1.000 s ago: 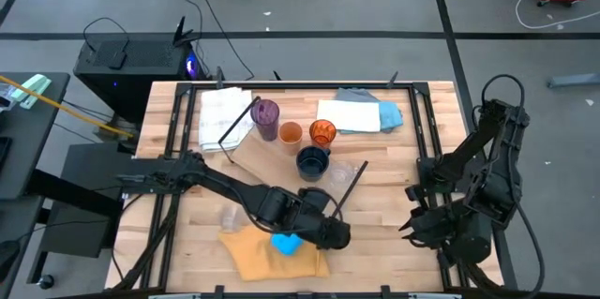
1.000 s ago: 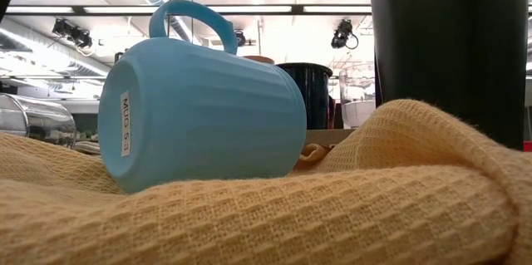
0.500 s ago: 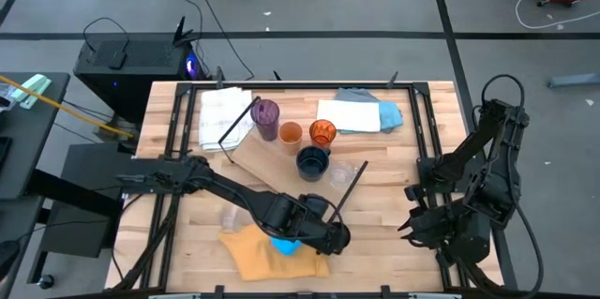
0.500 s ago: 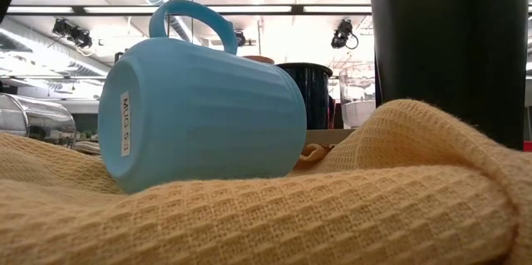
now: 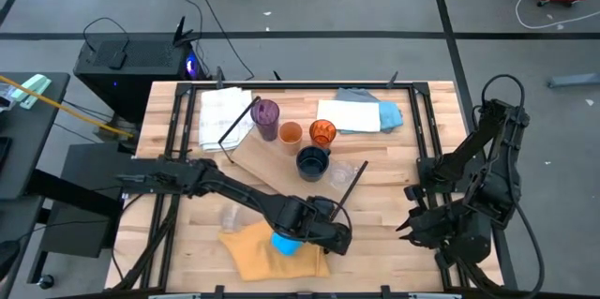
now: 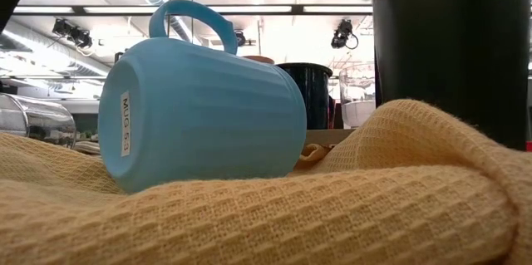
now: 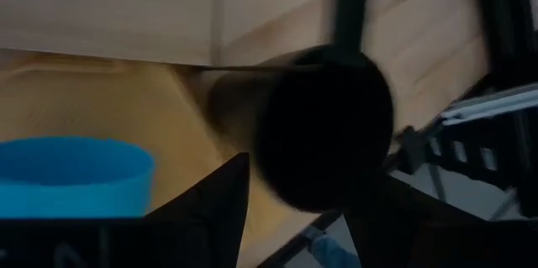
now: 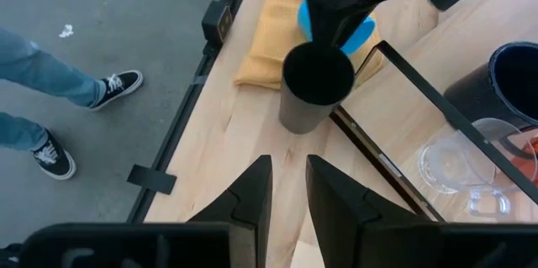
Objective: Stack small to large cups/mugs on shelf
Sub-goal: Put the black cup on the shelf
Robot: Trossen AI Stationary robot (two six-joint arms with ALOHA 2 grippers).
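1. The bench [image 5: 394, 196] carries the shelf [image 5: 272, 154], a light-wood board lying flat near the middle, with folded cloths behind it.
2. On the shelf stand the purple tumbler [image 5: 267, 117], light orange cup [image 5: 291, 133], amber ribbed cup [image 5: 322, 132] and navy mug [image 5: 312, 161], all upright.
3. The yellow cloth [image 5: 248, 252] lies at the near edge under the bright blue mug [image 6: 199, 107], which lies on its side, handle up.
4. The black cup [image 8: 315, 87] stands upright beside it.
5. The left tool [image 5: 328, 235] hangs over both; its spread probably open, I cannot tell.
6. The right tool [image 8: 288, 186] waits at the bench's right edge, fingers slightly apart.
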